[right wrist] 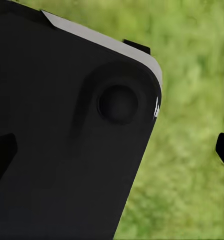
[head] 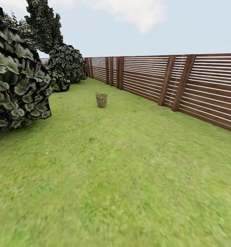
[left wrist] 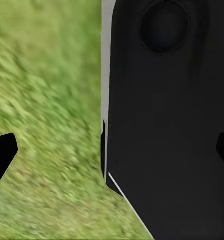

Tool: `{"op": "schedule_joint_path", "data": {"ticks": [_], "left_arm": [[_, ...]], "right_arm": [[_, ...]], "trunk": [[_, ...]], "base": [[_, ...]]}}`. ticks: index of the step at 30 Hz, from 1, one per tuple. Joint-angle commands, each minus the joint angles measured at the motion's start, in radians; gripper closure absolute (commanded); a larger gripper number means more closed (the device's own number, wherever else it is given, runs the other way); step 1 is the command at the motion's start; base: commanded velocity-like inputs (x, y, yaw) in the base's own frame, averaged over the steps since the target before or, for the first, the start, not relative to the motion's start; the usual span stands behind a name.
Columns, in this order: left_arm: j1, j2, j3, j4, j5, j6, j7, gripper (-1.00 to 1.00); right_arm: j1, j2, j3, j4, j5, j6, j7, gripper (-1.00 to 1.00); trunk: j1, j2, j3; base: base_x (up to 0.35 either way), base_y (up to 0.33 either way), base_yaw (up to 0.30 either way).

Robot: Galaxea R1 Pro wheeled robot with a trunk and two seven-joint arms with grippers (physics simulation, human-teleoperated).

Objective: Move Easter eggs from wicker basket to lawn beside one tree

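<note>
Green underfoot the whole way: keep rolling straight over the lawn [head: 115,185] toward the wicker basket [head: 101,100], seen standing upright well ahead in the head view, apart from the brown slatted fence [head: 204,89] on the right and from the dark, pale-flecked foliage [head: 15,85] on the left. Judged as the approach, with no egg lifted yet.

To do it well: hold the basket near the middle of the head view, slow down early, and stop with it just ahead and low enough to look over the braided rim. Steer clear of the foliage on the left side. Avoid nudging the basket with the base; loosely woven and light by the look of it, so likely to tip or slide. Pick the tree before reaching in, to spare extra trips.

Contents: cannot tell from here. Too far and too small to see inside, so no sign of the Easter eggs either way; check over the rim on arrival.

Left gripper [left wrist: 112,155]: fingertips spread wide, nothing between them, grass and black housing [left wrist: 166,125] beyond. Right gripper [right wrist: 112,152]: likewise spread and pinching nothing, hanging over grass.
</note>
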Motion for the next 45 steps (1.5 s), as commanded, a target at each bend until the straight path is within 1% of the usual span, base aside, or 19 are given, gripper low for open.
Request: {"op": "schedule_joint_path", "data": {"ticks": [1, 11, 20, 45], "left_arm": [[0.001, 0.000, 0.003, -0.002, 0.001, -0.001, 0.000, -1.00], [0.001, 0.000, 0.003, -0.002, 0.001, -0.001, 0.000, -1.00], [0.001, 0.000, 0.003, -0.002, 0.001, -0.001, -0.001, -1.00], [0.001, -0.002, 0.003, -0.002, 0.001, -0.001, 0.000, -1.00]], "right_arm": [[0.000, 0.000, -0.002, 0.001, 0.012, -0.003, 0.001, -1.00], [0.000, 0.002, -0.001, -0.006, 0.016, -0.004, 0.001, -1.00], [0.000, 0.002, -0.001, -0.006, 0.017, -0.004, 0.001, -1.00], [0.000, 0.001, -0.001, -0.004, 0.018, -0.004, 0.001, -1.00]], "trunk": [[0.001, 0.000, -0.001], [0.001, 0.000, -0.001], [0.001, 0.000, -0.001], [0.001, 0.000, -0.001]], "base": [[0.324, 0.000, 0.000], [0.324, 0.000, 0.008], [0.324, 0.000, 0.212], [0.324, 0.000, 0.004]]}}
